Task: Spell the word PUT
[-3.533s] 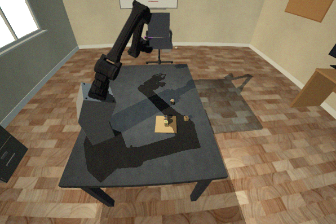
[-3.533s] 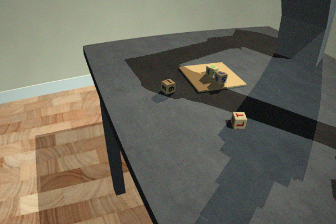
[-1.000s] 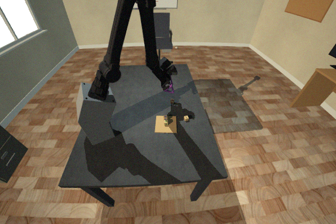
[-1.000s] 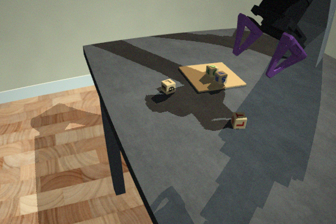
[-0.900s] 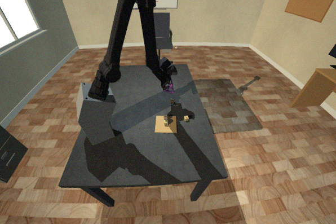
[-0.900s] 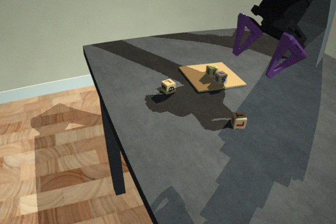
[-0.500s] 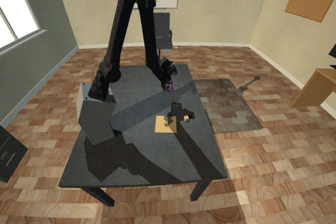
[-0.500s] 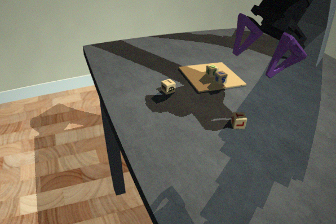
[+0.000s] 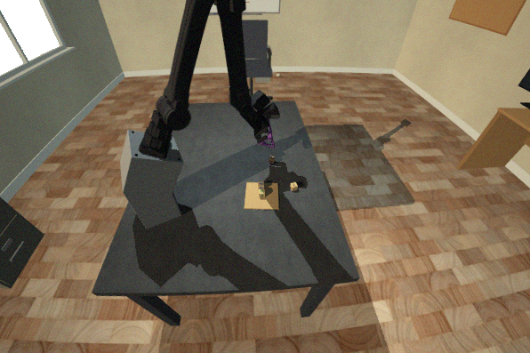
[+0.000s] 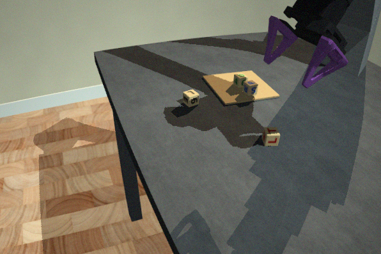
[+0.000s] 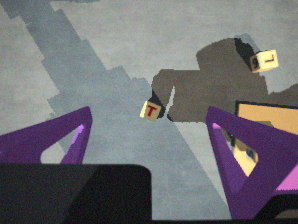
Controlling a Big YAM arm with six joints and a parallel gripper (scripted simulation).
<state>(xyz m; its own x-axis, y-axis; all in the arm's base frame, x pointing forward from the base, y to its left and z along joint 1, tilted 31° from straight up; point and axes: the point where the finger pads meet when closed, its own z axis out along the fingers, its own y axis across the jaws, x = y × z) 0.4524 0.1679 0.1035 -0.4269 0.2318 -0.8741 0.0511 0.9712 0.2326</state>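
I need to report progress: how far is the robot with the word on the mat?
Done: two blocks sit on the mat. In hand: nothing; the gripper hangs open above the table. Left: bring the red-lettered block into the row; the black-lettered block stays off.

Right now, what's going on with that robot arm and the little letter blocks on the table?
A single black robot arm hangs above a grey table, its purple gripper open with the jaws wide and holding nothing. Two blocks, one with green print and one with blue, sit close together on a tan mat. Two more blocks lie off the mat on the table: one with a red T nearer the gripper, one with black marks farther out. Nothing has been picked up yet.
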